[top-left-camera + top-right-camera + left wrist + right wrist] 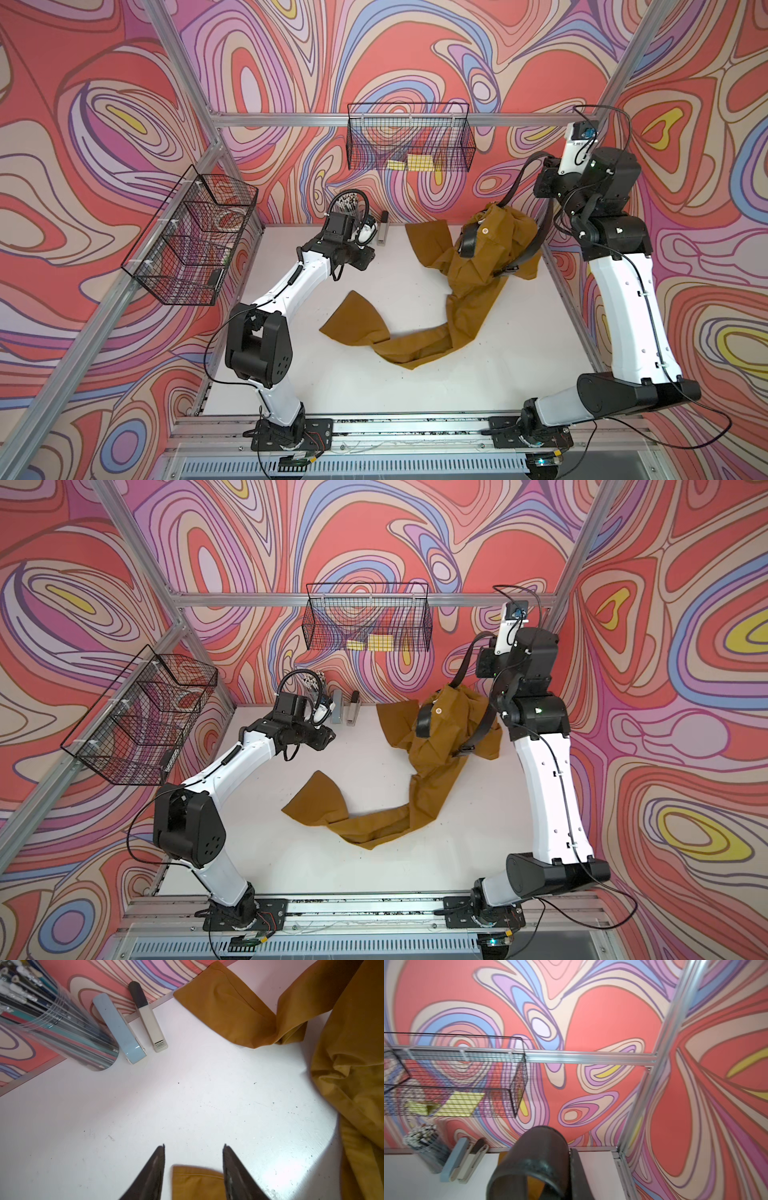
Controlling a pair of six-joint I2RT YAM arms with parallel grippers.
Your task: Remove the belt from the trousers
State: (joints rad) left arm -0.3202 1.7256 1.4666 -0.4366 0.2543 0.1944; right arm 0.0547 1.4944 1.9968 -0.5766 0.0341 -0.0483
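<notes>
Holding the belt (517, 178) high over the worktop's (415, 374) far right corner, right gripper (545, 164) clamped tight on the strap. In both top views, down from there in a curve into the bunched waist of the trousers (469, 291), then out in black loops across the cloth. Only in the right wrist view: a glossy, scuffed arch of belt pressed against one finger (578, 1174). Only in the left wrist view: left gripper (193, 1146) half spread, nothing between the jaws, hovering over bare white worktop, a mustard hem just beneath. Along the far edge, a clear cup of pens (52, 1022), a blue stapler (120, 1028), a beige stapler (149, 1022). On the frame (291, 120), a back basket (409, 137) and a left basket (191, 237), black wire. Soft, creased legs trailing toward the middle.
</notes>
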